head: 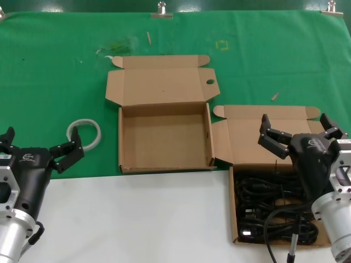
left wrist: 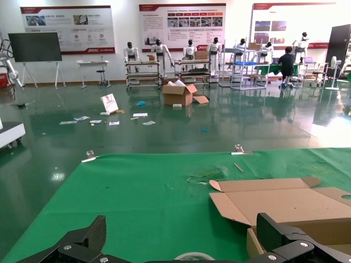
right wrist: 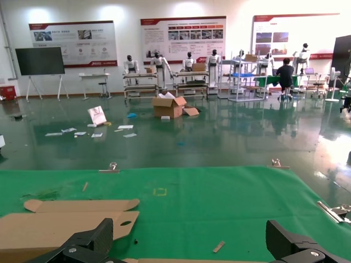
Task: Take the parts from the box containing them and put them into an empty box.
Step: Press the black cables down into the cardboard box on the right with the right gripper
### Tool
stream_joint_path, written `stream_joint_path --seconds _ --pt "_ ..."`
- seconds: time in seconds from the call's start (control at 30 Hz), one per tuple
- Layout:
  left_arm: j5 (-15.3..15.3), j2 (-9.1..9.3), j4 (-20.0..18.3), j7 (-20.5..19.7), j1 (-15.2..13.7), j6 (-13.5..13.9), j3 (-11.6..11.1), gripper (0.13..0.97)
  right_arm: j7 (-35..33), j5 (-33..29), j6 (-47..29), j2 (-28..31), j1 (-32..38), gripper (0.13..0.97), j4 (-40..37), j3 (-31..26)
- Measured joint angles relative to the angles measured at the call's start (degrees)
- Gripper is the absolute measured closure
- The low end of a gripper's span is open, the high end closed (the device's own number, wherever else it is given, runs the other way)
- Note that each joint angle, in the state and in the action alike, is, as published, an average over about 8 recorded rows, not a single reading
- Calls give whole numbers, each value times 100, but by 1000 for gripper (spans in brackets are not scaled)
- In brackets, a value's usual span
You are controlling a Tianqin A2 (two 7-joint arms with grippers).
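On the left of the head view, the left pincer (head: pixel 38 147) hangs released, fingers spread wide, over the near left part of the counter (head: pixel 137 219), where green cloth (head: pixel 49 76) meets the bare white front strip. Just past its far fingertip lies one white ring (head: pixel 84 133) on the cloth, apart from both boxes. Nothing sits between that pincer and the ring.

Toward the middle stands the empty box (head: pixel 164 137), one of two brown cardboard boxes, its tray open and bare, its plain lid folded back flat with a round hole near the right edge. Behind it on the cloth are some scraps: a clear wrapper (head: pixel 118 46), a small stick (head: pixel 148 37) and a faint yellow square outline (head: pixel 222 45). Three metal clips (head: pixel 161 11) hold the cloth at the far edge.

To the right, touching the empty box at its near right corner, is the box containing them (head: pixel 241 131), its winged lid splayed open behind. The parts (head: pixel 269 205), a tangle of black cords whose number cannot be told, fill its tray at the near right of the counter. The right pincer (head: pixel 299 134) hovers above this box's lid, released and open, its arm covering the tray's right side. A small tape scrap (head: pixel 275 96) lies on the cloth beyond.
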Motion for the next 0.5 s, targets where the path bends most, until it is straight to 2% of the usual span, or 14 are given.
stream_joint_path --seconds 0.5 --pt "0 0 0 0 0 0 0 132 0 0 0 0 0 129 0 0"
